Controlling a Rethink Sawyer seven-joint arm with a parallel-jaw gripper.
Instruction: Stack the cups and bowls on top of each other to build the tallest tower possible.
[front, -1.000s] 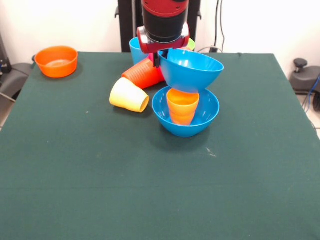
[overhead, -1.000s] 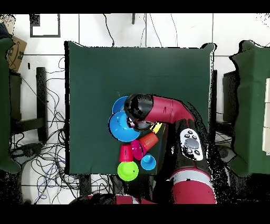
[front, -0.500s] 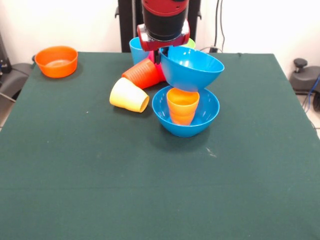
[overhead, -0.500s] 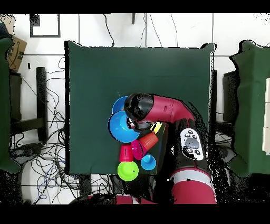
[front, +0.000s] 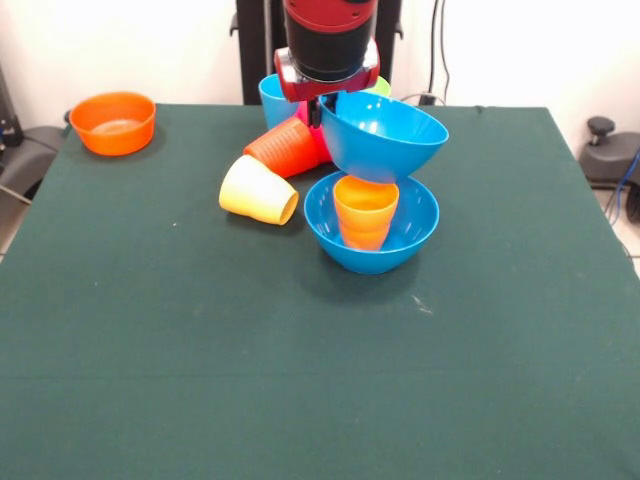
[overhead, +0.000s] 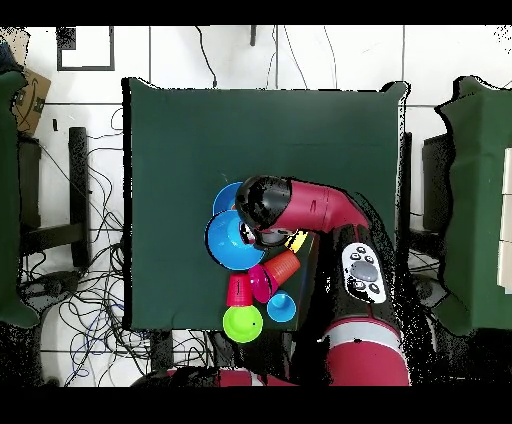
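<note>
Blue bowl (front: 383, 140) gripped at its rim by pincer (front: 322, 108), tilted just above orange cup (front: 365, 211) in lower blue bowl (front: 415, 232); needs levelling and centring before release.

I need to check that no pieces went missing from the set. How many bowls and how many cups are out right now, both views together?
Bowls: 4 (upper blue bowl, lower blue bowl, orange bowl, lime-green bowl)
Cups: 6 (yellow-orange cup, pale yellow cup, orange-red cup, light blue cup, red cup, pink cup)
Total: 10
</note>
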